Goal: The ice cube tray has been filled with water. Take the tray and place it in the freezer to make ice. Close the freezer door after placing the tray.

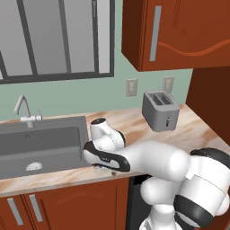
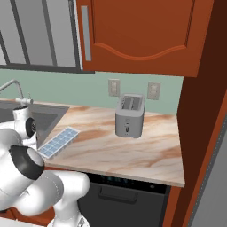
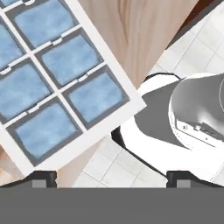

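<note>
Open gripper (image 3: 111, 177) over ice cube tray (image 3: 57, 78) corner (past counter (image 3: 144, 30) edge)

One ice cube tray (image 2: 58, 142) is counted on the bench (image 2: 133, 150), with two rows of pale-blue cells. One toaster (image 2: 129, 115) with two slots is seen, one sink (image 1: 40, 146), one faucet (image 1: 24, 112), and two wall outlets (image 2: 114, 87).

Kitchen: sink (image 1: 42, 146), toaster (image 1: 160, 110), cabinets (image 1: 175, 33)
</note>
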{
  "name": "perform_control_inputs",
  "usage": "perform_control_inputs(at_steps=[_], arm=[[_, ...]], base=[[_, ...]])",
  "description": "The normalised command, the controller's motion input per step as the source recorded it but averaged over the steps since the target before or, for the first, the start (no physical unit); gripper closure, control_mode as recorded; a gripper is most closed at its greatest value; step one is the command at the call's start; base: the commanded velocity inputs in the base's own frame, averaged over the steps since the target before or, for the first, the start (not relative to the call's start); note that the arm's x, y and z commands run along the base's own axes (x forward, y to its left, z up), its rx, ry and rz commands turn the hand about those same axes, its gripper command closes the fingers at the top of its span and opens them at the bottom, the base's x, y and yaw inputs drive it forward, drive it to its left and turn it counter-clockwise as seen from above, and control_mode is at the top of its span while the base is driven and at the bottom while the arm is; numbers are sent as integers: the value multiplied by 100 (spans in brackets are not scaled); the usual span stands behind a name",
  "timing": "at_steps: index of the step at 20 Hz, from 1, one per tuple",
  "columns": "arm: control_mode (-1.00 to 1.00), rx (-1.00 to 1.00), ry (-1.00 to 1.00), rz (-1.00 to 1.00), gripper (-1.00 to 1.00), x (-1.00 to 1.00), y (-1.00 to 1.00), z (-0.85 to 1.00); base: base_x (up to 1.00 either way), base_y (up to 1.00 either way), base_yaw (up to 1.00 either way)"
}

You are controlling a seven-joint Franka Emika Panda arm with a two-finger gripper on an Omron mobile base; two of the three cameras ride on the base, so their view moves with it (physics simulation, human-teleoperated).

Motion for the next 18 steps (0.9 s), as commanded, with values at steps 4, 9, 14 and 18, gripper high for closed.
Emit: perform_control_inputs(at_steps=[4, 9, 14, 18], arm=[[-100, 0, 15, 0, -100, -100, 8, -18], [-100, 2, 10, 0, -100, -100, 0, -1], [-100, 4, 0, 0, -100, -88, -11, 88], [-100, 0, -10, 0, -100, -48, -2, 100]], base=[[0, 0, 0], [0, 0, 0], [0, 0, 0], [0, 0, 0]])
